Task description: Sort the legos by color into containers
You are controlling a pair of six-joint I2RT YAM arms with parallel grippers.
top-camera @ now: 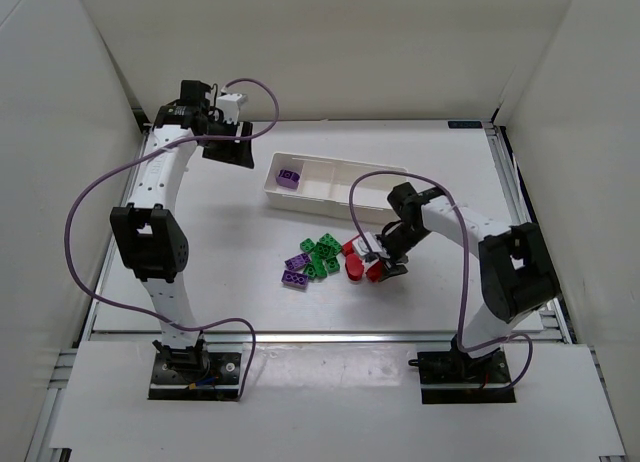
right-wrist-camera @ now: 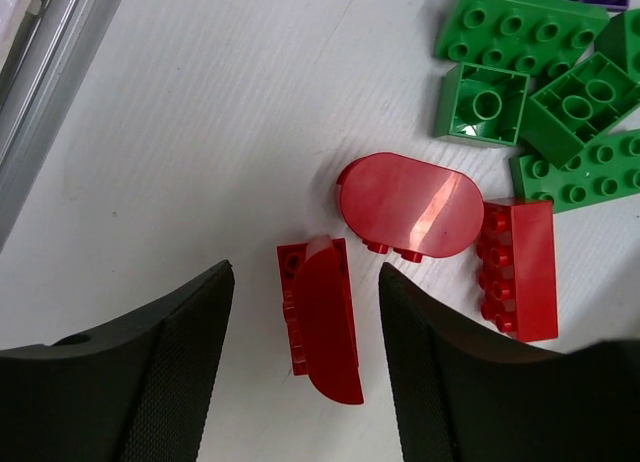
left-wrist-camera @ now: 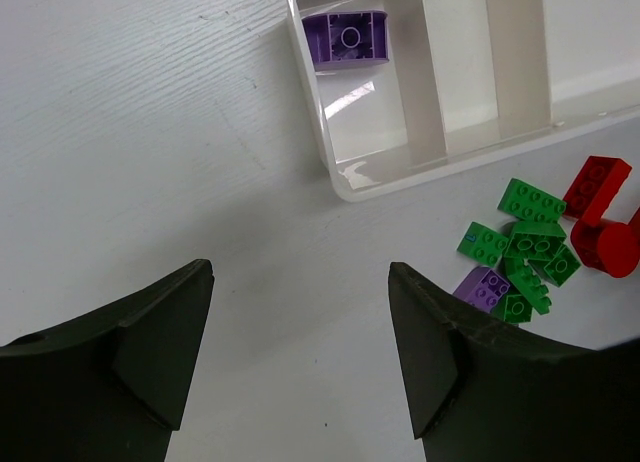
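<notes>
right gripper [right-wrist-camera: 305,274], jaws apart, astride curved red lego [right-wrist-camera: 325,322]

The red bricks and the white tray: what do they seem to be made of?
The red bricks look like hard moulded plastic, glossy: a bright highlight lies on the rounded one. The tray seems thin white plastic, also shiny: its floor mirrors the light. Which plastic, I cannot tell.
</notes>
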